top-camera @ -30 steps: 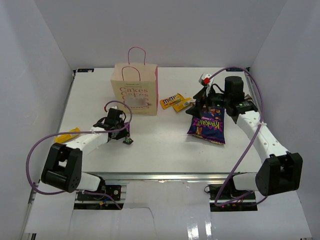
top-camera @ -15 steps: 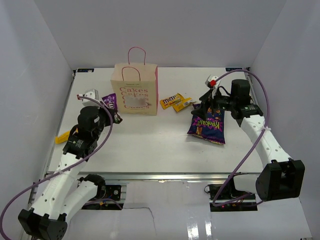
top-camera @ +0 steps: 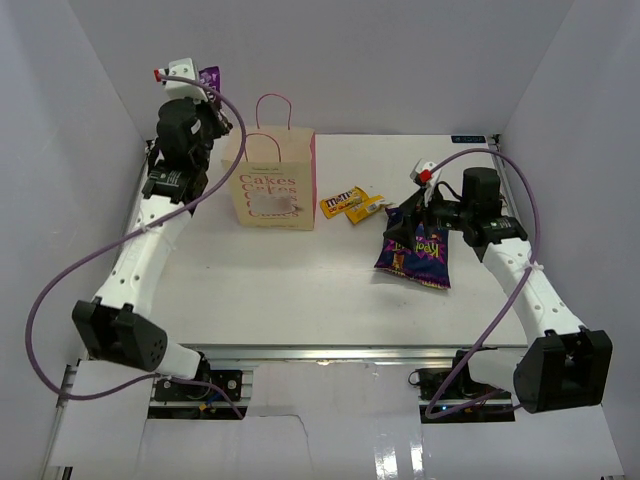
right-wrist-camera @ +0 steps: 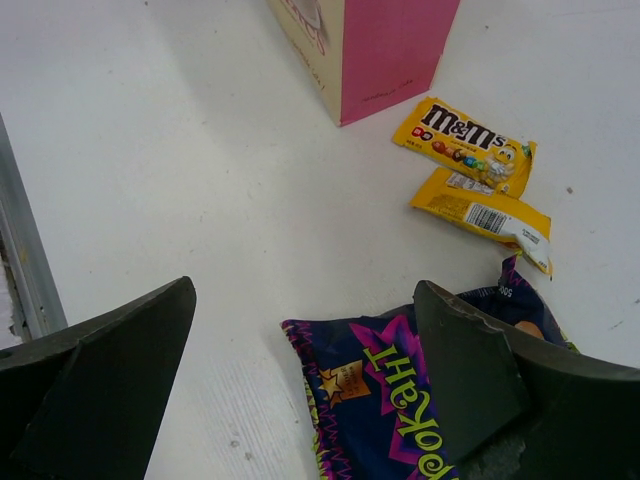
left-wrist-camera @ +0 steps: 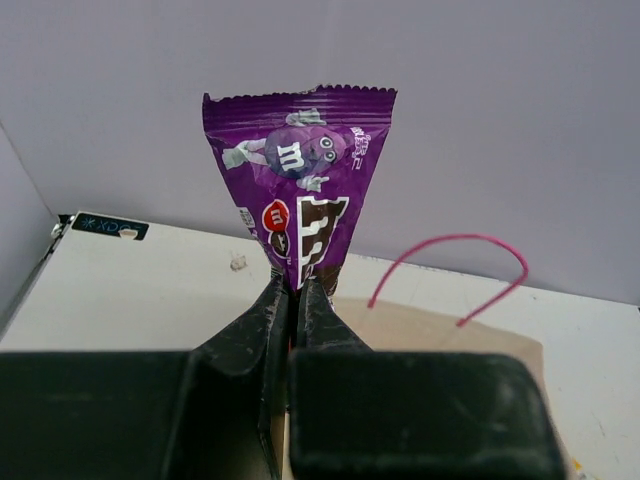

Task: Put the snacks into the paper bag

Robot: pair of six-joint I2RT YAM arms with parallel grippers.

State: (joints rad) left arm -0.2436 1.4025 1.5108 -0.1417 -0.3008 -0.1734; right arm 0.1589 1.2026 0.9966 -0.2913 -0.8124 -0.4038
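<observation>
Two claws are in view, and I report on each in turn.

My left claw (left-wrist-camera: 295, 290) is clamped tight on the lower corner of the dark purple candy packet (left-wrist-camera: 300, 170), which stands upright above the fingers. The claw is raised well off the desk (top-camera: 300, 290), at the far left, beside the upper left edge of the paper bag (top-camera: 270, 185). From my left wrist, the bag's open top and one pink handle loop (left-wrist-camera: 450, 265) sit below and to the right of the packet.

My right claw (right-wrist-camera: 305, 300) has its jaws spread wide, over the upper end of the purple chip bag (right-wrist-camera: 390, 410). I cannot tell whether a finger touches it. The chip bag lies flat on the desk, right of centre.

Two yellow candy packets (right-wrist-camera: 462, 135) lie flat, touching each other, between the paper bag and the chip bag.
</observation>
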